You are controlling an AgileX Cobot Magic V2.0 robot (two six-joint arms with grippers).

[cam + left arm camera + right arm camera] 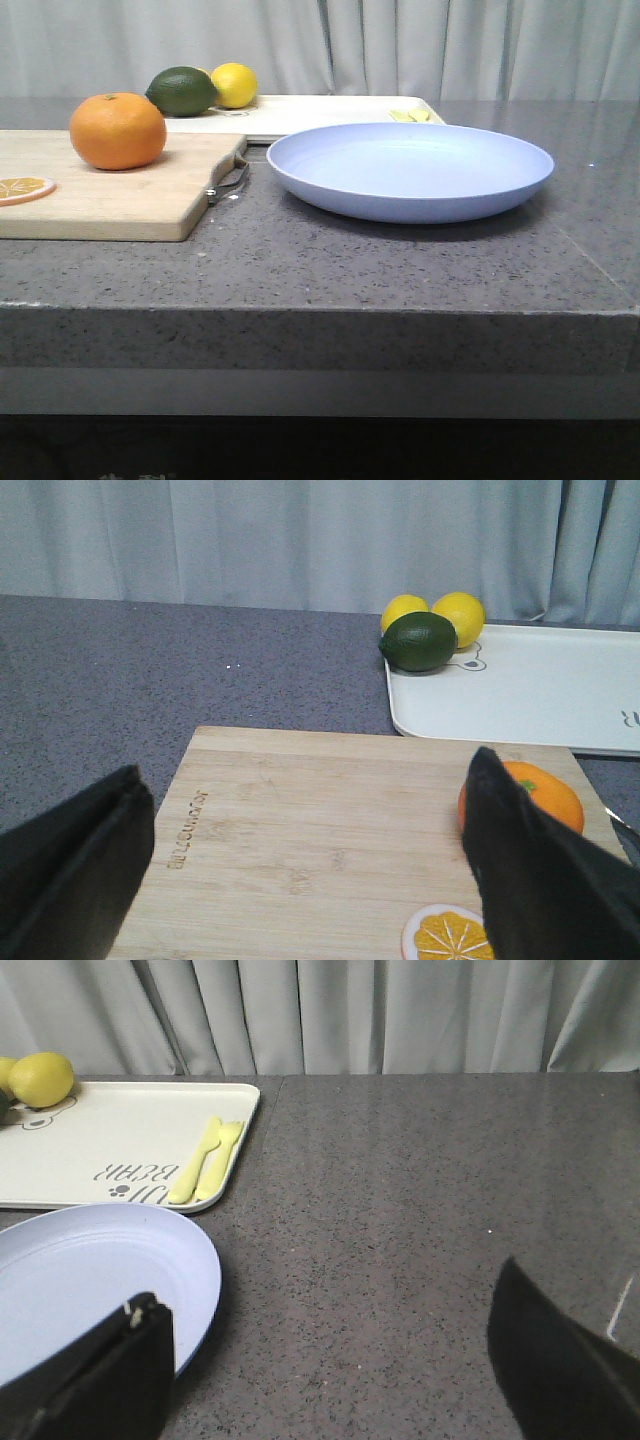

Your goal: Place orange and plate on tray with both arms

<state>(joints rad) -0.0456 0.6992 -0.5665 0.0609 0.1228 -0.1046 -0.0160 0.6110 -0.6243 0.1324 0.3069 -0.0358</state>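
Note:
The orange (118, 130) sits on a wooden cutting board (100, 190) at the left; it also shows in the left wrist view (545, 790), partly behind one finger. The lavender-blue plate (410, 168) lies on the counter right of the board and shows in the right wrist view (80, 1290). The cream-white tray (310, 112) lies behind them, also seen in both wrist views (530, 690) (110, 1145). My left gripper (305, 865) is open and empty above the board. My right gripper (335, 1370) is open and empty over bare counter beside the plate's rim. Neither gripper shows in the front view.
A dark green lime (182, 91) and yellow lemon (234, 85) sit at the tray's far left corner. Yellow plastic cutlery (205, 1160) lies on the tray's right side. A flat orange slice (22, 188) lies on the board. A curtain hangs behind the counter.

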